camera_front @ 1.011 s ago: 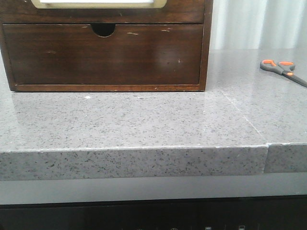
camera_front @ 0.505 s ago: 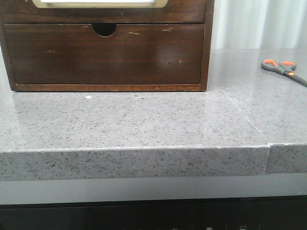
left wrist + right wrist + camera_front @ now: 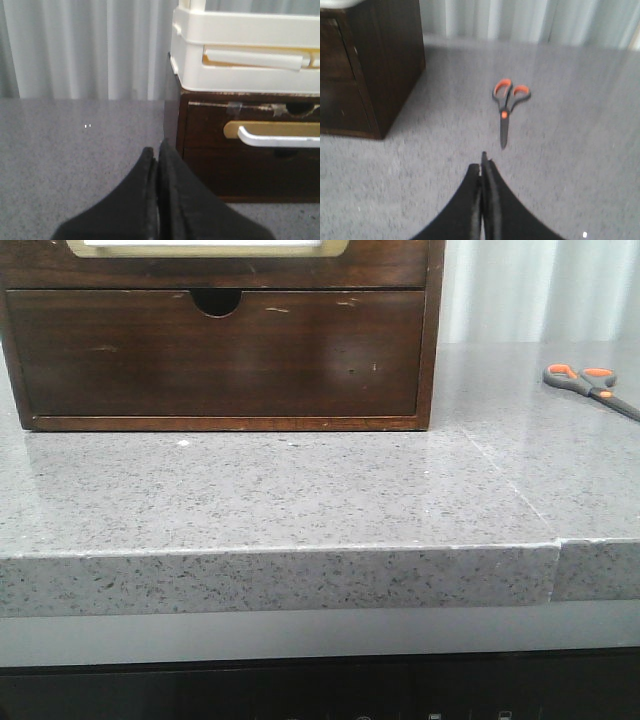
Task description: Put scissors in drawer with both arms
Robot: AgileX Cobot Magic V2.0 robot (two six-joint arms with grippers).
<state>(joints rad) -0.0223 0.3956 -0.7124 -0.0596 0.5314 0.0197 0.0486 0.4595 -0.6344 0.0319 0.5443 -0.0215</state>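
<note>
The scissors (image 3: 590,385), with dark grey handles and orange-lined loops, lie flat on the grey counter at the far right. In the right wrist view the scissors (image 3: 506,107) lie just ahead of my right gripper (image 3: 484,162), blades toward it; the gripper is shut and empty. The drawer (image 3: 380,265) with the gold-rimmed white panel (image 3: 205,248) is closed, at the top of the front view. In the left wrist view my left gripper (image 3: 157,150) is shut and empty, just off the left corner of the drawer (image 3: 210,150). Neither gripper shows in the front view.
Below it is a plain wooden drawer (image 3: 220,355) with a semicircular notch, closed. A cream plastic box (image 3: 245,50) stands on the wooden cabinet. The grey stone counter (image 3: 300,500) has a front edge near me and a seam at the right.
</note>
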